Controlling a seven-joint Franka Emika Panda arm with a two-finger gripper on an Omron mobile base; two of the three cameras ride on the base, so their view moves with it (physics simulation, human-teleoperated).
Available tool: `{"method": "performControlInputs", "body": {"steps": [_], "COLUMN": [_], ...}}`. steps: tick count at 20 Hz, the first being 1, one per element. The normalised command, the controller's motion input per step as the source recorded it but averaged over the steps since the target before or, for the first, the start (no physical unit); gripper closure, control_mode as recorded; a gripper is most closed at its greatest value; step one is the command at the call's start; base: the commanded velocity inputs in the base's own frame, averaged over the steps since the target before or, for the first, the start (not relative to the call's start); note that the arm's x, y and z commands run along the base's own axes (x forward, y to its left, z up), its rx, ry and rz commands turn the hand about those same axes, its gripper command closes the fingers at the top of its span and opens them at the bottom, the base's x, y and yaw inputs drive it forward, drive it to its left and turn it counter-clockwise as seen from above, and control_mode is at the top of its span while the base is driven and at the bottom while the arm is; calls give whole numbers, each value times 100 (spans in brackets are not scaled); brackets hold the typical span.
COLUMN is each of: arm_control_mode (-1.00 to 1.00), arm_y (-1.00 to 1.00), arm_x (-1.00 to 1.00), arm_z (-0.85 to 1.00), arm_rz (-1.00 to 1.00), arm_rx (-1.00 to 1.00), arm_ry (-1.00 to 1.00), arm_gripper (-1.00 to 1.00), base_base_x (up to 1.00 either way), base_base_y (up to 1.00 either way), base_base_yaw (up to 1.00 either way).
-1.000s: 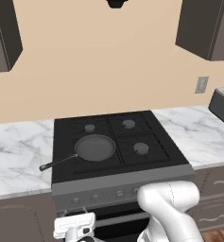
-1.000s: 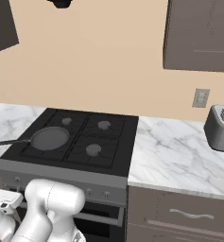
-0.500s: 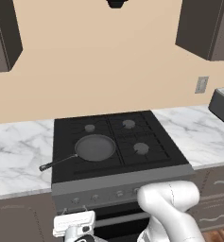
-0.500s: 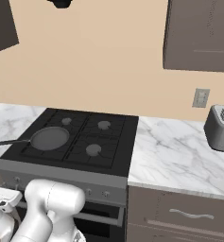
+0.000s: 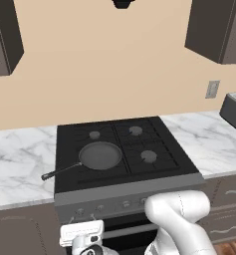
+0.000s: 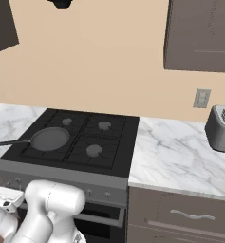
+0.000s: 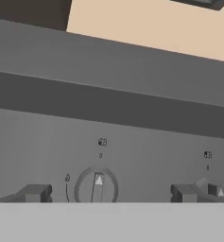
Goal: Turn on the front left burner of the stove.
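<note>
Gripper (image 7: 107,191) is spread wide, fingers either side of a round knob (image 7: 96,186) on the stove (image 5: 124,187) front panel, presumably lined up to grab it. Front left burner (image 5: 100,155) sits under a frying pan (image 5: 92,158) near the cooktop's front-left corner.

The stove (image 5: 124,149) sits in a marble counter (image 5: 20,159), and a dark frying pan (image 5: 99,155) rests over the front left burner (image 5: 100,167) with its handle reaching out toward the near-left edge, while the other three burners show round grey caps. The white arm rises at the lower right, and its hand (image 5: 82,236) hangs low in front of the grey knob panel (image 5: 109,204), near the leftmost knobs; whether it touches one is hard to tell. A grey toaster (image 5: 234,110) stands at the far right of the counter below a wall outlet (image 5: 213,89).
</note>
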Motion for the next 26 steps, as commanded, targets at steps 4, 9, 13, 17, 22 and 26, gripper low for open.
{"method": "performControlInputs", "body": {"steps": [4,9,13,17,22,26], "arm_control_mode": [-100,-100,-100,-100,-100,-100], "arm_y": [-5,0,0,0,0,0], "arm_x": [44,46,27,22,26,4], "arm_z": [0,-16,-35,-26,-12,0], "arm_rz": [6,8,9,7,2,0], "arm_rx": [4,0,0,1,0,0], "arm_ry": [-1,0,0,0,0,0], "arm_gripper": [-100,-100,-100,100,100,100], "base_base_x": [0,0,0,0,0,0], "base_base_y": [0,0,0,0,0,0], "base_base_yaw": [0,0,0,0,0,0]}}
